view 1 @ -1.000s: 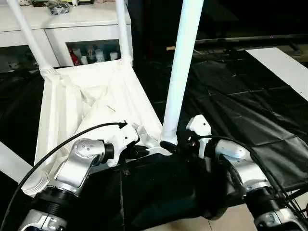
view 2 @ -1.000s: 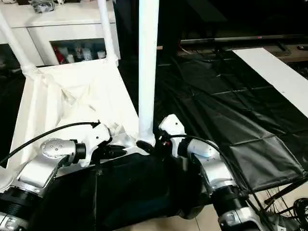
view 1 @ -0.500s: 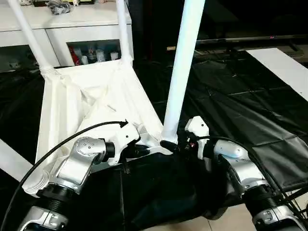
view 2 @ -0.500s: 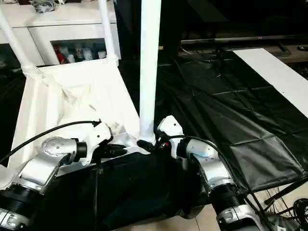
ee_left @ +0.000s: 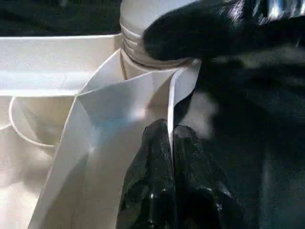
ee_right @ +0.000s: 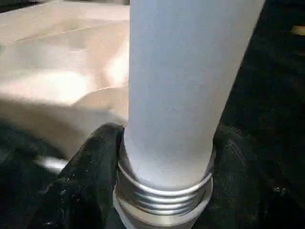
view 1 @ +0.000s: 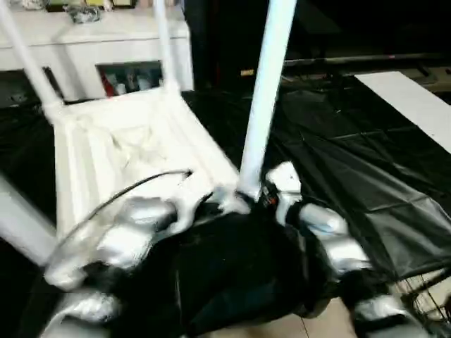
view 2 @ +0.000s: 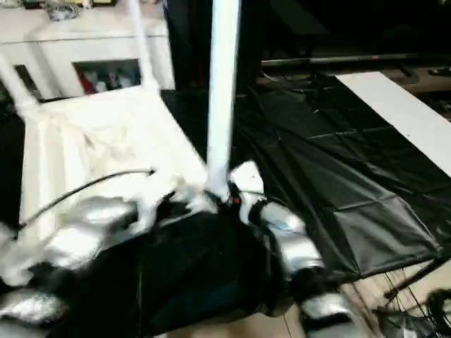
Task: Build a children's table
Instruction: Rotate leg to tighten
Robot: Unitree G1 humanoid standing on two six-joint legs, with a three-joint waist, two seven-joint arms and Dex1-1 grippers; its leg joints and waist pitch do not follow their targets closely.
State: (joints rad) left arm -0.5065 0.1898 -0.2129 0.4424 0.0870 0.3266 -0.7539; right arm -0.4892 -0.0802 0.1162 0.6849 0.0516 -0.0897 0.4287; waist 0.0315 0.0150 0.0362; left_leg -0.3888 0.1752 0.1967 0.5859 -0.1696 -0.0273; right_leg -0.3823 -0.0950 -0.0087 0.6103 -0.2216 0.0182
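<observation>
Four legs are seen rising from the upturned top, which is laid on the black sheet with its underside up. The near right leg is taken as the landmark: it is stood in the top's near right corner socket, tilted slightly. Two far legs are set in the corners beyond it, toward the cabinet, and a fourth leg is seen at the near left corner, well apart from the landmark.

The right gripper is closed round the base of that leg, its black fingers pressed against the ribbed end on either side, just above the socket.

The left gripper is placed just beside the leg, on the top's near rim. Its fingers are pressed together on a thin white rib of the top, which is pinched edge-on between them, just to the left of the leg's ribbed end.

The silver forearms are seen on either side of the leg, in front of the top.
</observation>
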